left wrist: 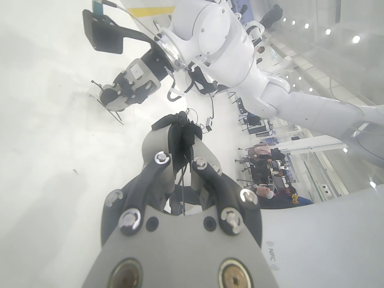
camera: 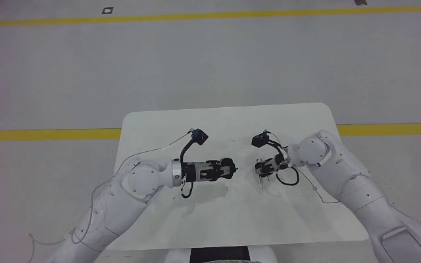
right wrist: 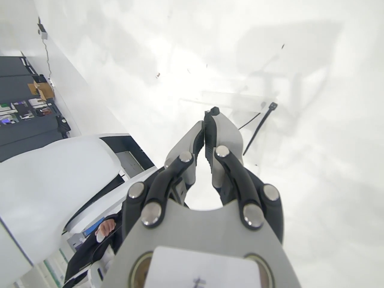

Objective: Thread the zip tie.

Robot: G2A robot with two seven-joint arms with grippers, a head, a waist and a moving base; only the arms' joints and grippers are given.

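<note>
- Top view: the white counter (camera: 197,125) has rounded corners. Both arms work near its middle, well in from the far edge and the side edges, with bare surface all round them. The left pincer (camera: 231,168) and the right pincer (camera: 262,169) face each other, near but apart. Grey floor with a yellow line (camera: 210,16) lies beyond the counter.
- Left wrist view: open glossy counter separates the left pincer (left wrist: 183,127) from the right pincer (left wrist: 105,101). The left one has grey metal fingers with black pads, pressed together at the tips. A thin black strand (left wrist: 181,181) runs down between them, and I cannot tell whether it is gripped. Just by the right pincer's tips, a slim black zip tie (left wrist: 110,112) sticks out above the counter surface.
- Right wrist view: the right pincer (right wrist: 209,118) is closed pad to pad, with ribbed black rubber on smooth grey shells. I cannot tell whether it nips anything. The zip tie (right wrist: 258,125) sticks out just beside the fingers. It is a flat, narrow strap with a small square head at its far end. The counter (right wrist: 180,31) here is smooth and reflective, and its edge is well off to one side.
</note>
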